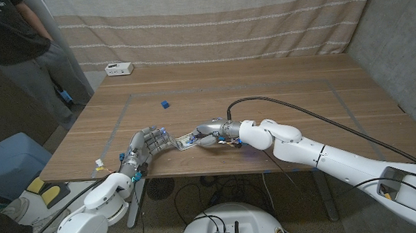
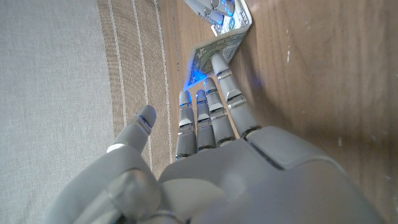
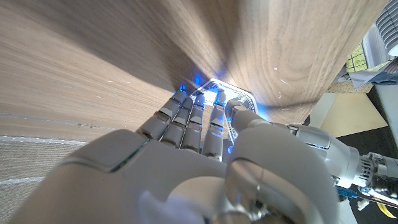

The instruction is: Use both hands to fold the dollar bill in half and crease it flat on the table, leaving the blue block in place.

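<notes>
Wooden table [image 1: 289, 103] holds a blue block [image 1: 164, 103] well beyond both hands' fingers [image 2: 219, 68] pressing the dollar bill [image 1: 185, 141].

**Surfaces and materials on the table**

The table [image 1: 281, 103] is wood with a visible grain and a matt finish. On it near the front edge lies the dollar bill [image 1: 185, 141], thin printed paper. The left hand [image 1: 148, 145], beside the bill, looks like matt grey plastic with shinier metal-like finger segments; the right hand [image 1: 211, 131] looks the same, on a glossy white plastic arm [image 1: 323, 156]. Farther back on the table, the blue block [image 1: 165, 103] looks smooth. Behind the table hangs a striped cloth curtain [image 1: 215, 19].
</notes>
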Controlling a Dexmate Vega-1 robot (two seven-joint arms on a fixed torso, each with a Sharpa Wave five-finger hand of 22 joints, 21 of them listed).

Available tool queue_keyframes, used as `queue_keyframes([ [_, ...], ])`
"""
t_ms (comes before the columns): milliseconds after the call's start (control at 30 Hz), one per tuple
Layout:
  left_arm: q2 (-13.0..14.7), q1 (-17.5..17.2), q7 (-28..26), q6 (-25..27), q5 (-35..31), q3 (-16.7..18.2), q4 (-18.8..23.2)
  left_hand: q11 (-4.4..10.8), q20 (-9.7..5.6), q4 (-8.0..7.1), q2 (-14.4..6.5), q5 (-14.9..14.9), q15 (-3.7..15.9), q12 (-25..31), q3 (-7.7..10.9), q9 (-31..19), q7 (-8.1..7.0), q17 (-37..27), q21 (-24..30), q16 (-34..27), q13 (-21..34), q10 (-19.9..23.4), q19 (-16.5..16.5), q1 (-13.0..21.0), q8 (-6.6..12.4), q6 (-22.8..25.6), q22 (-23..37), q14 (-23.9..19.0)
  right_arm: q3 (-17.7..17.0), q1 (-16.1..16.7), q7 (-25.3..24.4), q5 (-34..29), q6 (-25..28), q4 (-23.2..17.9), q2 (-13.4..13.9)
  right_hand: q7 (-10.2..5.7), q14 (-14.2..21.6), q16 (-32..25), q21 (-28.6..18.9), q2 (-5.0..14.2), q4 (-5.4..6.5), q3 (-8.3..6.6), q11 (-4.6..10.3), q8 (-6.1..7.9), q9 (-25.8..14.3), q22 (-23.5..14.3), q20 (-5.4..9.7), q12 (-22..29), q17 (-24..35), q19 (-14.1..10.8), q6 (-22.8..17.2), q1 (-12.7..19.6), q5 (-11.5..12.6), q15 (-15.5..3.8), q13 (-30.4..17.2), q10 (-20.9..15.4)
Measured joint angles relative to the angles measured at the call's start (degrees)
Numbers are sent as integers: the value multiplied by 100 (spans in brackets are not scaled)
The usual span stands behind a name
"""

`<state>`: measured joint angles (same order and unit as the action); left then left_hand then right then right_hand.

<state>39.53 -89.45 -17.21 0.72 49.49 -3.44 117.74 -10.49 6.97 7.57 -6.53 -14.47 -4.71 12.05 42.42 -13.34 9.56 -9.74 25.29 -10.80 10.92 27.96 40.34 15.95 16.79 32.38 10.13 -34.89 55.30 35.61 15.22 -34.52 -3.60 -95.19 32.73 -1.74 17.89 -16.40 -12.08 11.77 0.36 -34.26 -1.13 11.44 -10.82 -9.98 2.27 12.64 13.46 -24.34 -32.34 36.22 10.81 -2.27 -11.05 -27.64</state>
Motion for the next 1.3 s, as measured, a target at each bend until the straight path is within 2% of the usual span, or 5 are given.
queue_keyframes([
  [500,101,429,541,-660,-464,-315,-414,138,92,-46,-123,-62,-119,32,94,-339,53,0,-201,44,60,427,-258,-52,359,594,12,248,-14,-2,-2,75,-26,55,2,0,-1,1,-5,-23,0,0,0,-22,1,-3,16,-49,-1,17,0,23,0,-1,0,0],
  [633,81,582,830,-881,-520,-417,-629,274,58,-244,-283,-80,-99,32,121,-453,51,-43,-365,44,175,212,-463,-163,355,524,15,523,-17,-6,-2,96,-32,72,2,0,-1,0,-5,-23,0,0,0,-22,1,1,6,-49,0,7,0,23,0,-1,0,0],
  [933,444,729,913,-636,-752,-520,-616,258,-22,-1002,-42,152,8,32,-278,-175,45,-80,-534,-88,307,-194,-584,-925,-222,188,42,546,-53,2,-2,178,-45,84,30,0,-2,3,-1,-23,40,41,-32,-22,1,1,6,-49,21,7,0,22,-23,-1,0,-32],
  [1167,836,739,771,-204,-920,-529,-352,236,-83,-1097,113,287,104,-102,-327,61,-38,-37,-382,-86,248,-641,4,-1134,-586,-307,42,246,-81,33,-16,219,-41,46,65,31,-2,-23,21,-23,60,66,-32,-22,1,0,6,-49,27,7,-31,22,-23,-1,0,-31],
  [1300,983,763,788,-62,-950,-553,-273,230,-54,-1121,124,348,-3,-168,-302,134,-328,-37,-387,5,187,-1009,-7,-1207,-667,-675,41,294,-93,43,-28,226,-35,28,81,31,-2,-23,23,-22,60,66,-32,-22,1,0,6,-49,26,7,-31,22,-23,-1,0,-31],
])
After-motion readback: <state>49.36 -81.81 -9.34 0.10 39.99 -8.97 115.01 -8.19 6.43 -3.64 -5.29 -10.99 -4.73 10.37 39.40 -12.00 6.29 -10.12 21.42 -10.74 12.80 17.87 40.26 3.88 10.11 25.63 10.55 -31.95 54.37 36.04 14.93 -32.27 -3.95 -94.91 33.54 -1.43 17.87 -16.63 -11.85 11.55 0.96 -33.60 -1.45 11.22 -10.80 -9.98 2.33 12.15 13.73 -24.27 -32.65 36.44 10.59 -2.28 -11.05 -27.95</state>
